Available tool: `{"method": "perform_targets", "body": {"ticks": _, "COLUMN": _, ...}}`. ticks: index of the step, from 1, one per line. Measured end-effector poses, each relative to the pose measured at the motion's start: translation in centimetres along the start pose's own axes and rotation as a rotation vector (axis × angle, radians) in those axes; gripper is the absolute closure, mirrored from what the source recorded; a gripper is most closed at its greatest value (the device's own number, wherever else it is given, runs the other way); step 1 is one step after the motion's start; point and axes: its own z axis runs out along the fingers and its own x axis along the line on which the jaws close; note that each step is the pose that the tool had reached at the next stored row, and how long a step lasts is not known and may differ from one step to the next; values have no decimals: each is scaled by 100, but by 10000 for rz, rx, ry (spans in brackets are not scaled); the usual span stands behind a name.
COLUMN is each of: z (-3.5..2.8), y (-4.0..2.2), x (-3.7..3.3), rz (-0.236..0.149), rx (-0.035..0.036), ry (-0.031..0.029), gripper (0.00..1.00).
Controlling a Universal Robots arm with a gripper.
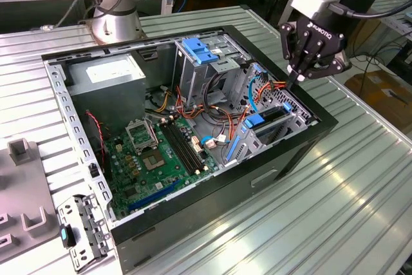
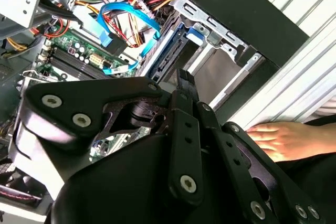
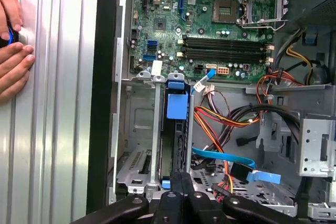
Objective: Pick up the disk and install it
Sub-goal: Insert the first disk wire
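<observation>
An open black computer case (image 1: 212, 205) lies on its side on the ribbed metal table (image 1: 341, 217). Reading the case as a dial in the exterior view, a grey power supply box (image 1: 106, 72) with a white sticker fills the ten o'clock corner. A grey metal cage (image 1: 201, 56) with a blue handle stands at twelve o'clock. The green motherboard (image 1: 161, 154) covers the floor from six to eight o'clock. Red, yellow and orange wires (image 1: 222, 109) sprawl across the middle.

At three o'clock sits a metal drive bay (image 1: 293, 109). The disk (image 1: 270, 117) stands on edge inside it, slotted between the bay's walls, with its blue side rail (image 1: 254, 122) facing the motherboard. In the first wrist view the disk (image 3: 177, 140) shows as a dark slab deep in its slot, a blue tab at its end. A blue ribbon cable (image 3: 226, 157) lies over the neighbouring bay.

The gripper (image 1: 293, 84) hangs over the case's two o'clock edge, just above the bay's outer end. Its fingers (image 2: 185, 85) are clenched tip to tip with nothing between them, and whether they touch the disk cannot be told.

Outside the case, a person's hand (image 3: 11, 51) rests on the table beside the case wall. At eight o'clock of the case in the exterior view, a grey moulded tray (image 1: 19, 185) and a perforated metal bracket (image 1: 84, 227) lie on the table.
</observation>
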Motion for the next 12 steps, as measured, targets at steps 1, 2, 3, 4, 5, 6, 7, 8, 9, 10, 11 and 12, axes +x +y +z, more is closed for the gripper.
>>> {"method": "perform_targets", "body": {"ticks": 1, "z": -8, "y": -1, "x": 0, "rz": -70, "rx": 1, "ry": -2, "gripper": 89}}
{"method": "perform_targets", "body": {"ticks": 2, "z": -9, "y": -54, "x": -4, "rz": -114, "rx": -11, "ry": 0, "gripper": 89}}
{"method": "perform_targets", "body": {"ticks": 3, "z": -9, "y": -75, "x": -6, "rz": -123, "rx": -17, "ry": -1, "gripper": 89}}
{"method": "perform_targets", "body": {"ticks": 4, "z": -9, "y": -100, "x": -9, "rz": -133, "rx": -23, "ry": -1, "gripper": 89}}
{"method": "perform_targets", "body": {"ticks": 5, "z": -9, "y": -138, "x": -13, "rz": -148, "rx": -31, "ry": 0, "gripper": 89}}
{"method": "perform_targets", "body": {"ticks": 6, "z": -8, "y": -167, "x": -18, "rz": -164, "rx": -34, "ry": -1, "gripper": 89}}
{"method": "perform_targets", "body": {"ticks": 7, "z": -9, "y": -184, "x": -21, "rz": -175, "rx": -36, "ry": 0, "gripper": 89}}
{"method": "perform_targets", "body": {"ticks": 8, "z": -8, "y": -205, "x": -24, "rz": -191, "rx": -37, "ry": 2, "gripper": 89}}
{"method": "perform_targets", "body": {"ticks": 9, "z": -8, "y": -218, "x": -27, "rz": -216, "rx": -37, "ry": 1, "gripper": 89}}
{"method": "perform_targets", "body": {"ticks": 10, "z": -8, "y": -220, "x": -27, "rz": -319, "rx": -35, "ry": 0, "gripper": 89}}
{"method": "perform_targets", "body": {"ticks": 11, "z": -8, "y": -220, "x": -27, "rz": -484, "rx": -31, "ry": 1, "gripper": 89}}
{"method": "perform_targets", "body": {"ticks": 12, "z": -8, "y": -220, "x": -27, "rz": -714, "rx": -26, "ry": 0, "gripper": 89}}
